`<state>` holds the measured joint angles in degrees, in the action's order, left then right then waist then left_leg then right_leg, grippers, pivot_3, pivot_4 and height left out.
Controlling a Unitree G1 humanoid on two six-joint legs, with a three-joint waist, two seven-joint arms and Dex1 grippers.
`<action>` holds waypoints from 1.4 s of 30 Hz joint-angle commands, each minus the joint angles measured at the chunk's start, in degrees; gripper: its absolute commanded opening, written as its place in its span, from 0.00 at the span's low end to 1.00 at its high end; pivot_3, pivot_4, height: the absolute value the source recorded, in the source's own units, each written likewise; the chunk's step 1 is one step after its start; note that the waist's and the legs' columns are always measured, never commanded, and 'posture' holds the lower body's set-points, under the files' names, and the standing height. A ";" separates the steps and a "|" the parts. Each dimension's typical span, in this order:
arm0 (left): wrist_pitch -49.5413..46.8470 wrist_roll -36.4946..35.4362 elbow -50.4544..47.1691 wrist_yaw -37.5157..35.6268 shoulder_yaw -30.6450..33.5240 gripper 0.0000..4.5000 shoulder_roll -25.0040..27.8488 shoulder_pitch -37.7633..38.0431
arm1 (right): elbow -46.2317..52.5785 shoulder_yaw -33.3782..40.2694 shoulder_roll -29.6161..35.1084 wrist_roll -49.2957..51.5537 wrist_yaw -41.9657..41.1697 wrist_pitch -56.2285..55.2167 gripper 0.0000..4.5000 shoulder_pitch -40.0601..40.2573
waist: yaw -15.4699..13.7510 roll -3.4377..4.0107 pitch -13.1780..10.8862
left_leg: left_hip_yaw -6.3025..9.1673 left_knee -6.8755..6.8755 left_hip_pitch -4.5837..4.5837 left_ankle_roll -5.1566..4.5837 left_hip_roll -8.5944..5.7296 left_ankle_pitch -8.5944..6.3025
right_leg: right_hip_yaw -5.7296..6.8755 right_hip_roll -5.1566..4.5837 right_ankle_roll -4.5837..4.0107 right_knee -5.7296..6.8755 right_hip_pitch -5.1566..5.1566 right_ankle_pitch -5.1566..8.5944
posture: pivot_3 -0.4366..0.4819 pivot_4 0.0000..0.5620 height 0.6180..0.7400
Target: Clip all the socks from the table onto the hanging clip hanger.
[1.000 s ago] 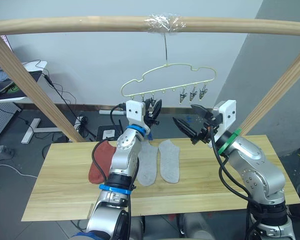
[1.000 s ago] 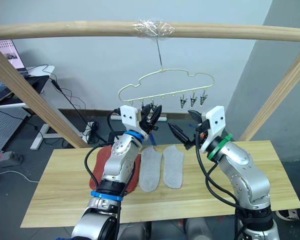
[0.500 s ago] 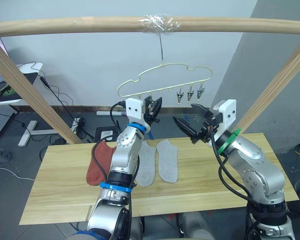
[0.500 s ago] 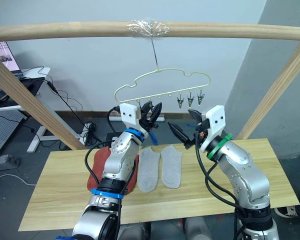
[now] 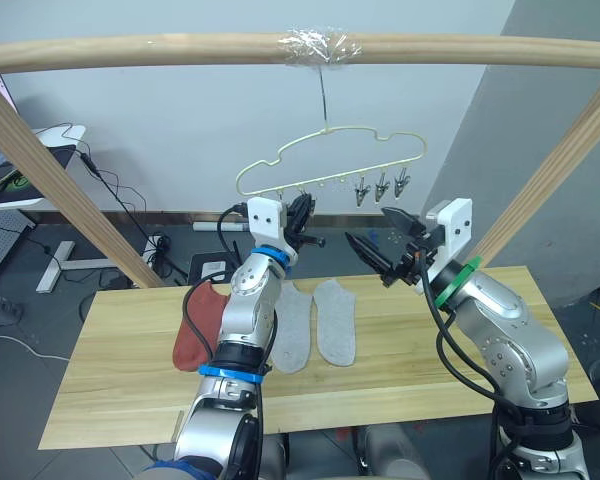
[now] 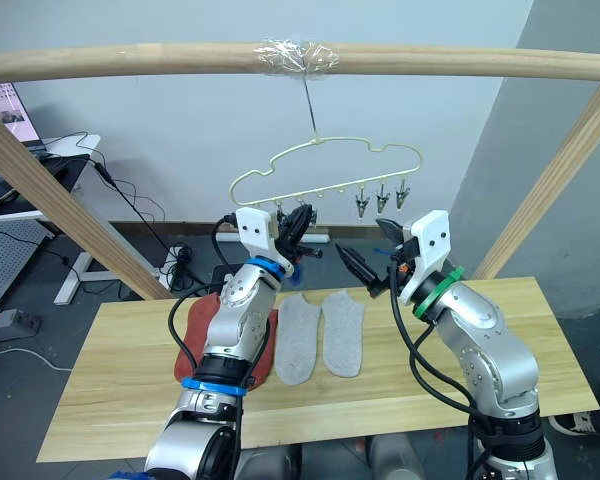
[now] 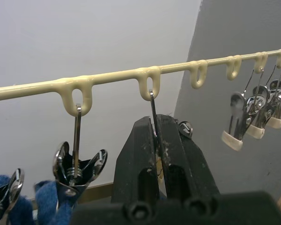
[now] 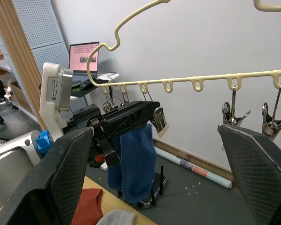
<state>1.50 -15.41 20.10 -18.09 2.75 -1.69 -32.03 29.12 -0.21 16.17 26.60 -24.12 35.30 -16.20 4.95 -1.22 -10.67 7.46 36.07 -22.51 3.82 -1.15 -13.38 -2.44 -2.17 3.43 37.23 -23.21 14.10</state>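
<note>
The pale yellow-green clip hanger [image 5: 330, 150] hangs from the pole. My left gripper [image 5: 302, 214] is raised to its bar and shut on a metal clip [image 8: 158, 120]. In the left wrist view the clip's wire runs down between my fingers [image 7: 140, 140]. Two blue socks [image 8: 136, 159] hang from the clips beside it, and a neighbouring clip [image 7: 77, 164] bites blue fabric [image 7: 47, 206]. My right gripper [image 5: 380, 240] hovers open below and in front of the hanger's right part, holding nothing. On the table [image 5: 430, 350] lie a rust-red sock [image 5: 195, 325] and two grey socks [image 5: 295, 325] [image 5: 335, 320].
Three free clips [image 5: 380, 187] hang at the hanger's right end. A thick wooden pole frame [image 5: 180, 48] spans overhead, with slanted legs at both sides. Behind the table, at the back left, a desk [image 5: 20, 165] stands among cables on the floor.
The camera shifted slightly. My left gripper has turned a little and edged closer to the hanger's bar. The right arm has stayed where it was.
</note>
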 commanded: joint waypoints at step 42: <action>4.33 6.91 -0.88 2.90 -3.18 0.45 0.71 -1.14 | 0.20 -0.74 -0.18 0.19 0.43 -2.10 1.00 -0.54 | 0.01 0.00 0.00 | 0.01 0.04 0.03 -0.01 -0.01 0.01 | 0.00 0.00 -0.07 0.10 0.00 -0.05 | 0.32 0.28 1.00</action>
<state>4.29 -9.11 20.53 -14.66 0.27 -1.11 -32.76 28.63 -1.31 16.05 26.47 -23.66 34.30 -16.33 4.96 -1.22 -10.67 7.46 36.11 -22.48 3.81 -1.16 -13.36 -2.45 -2.17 3.36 37.34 -23.21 14.05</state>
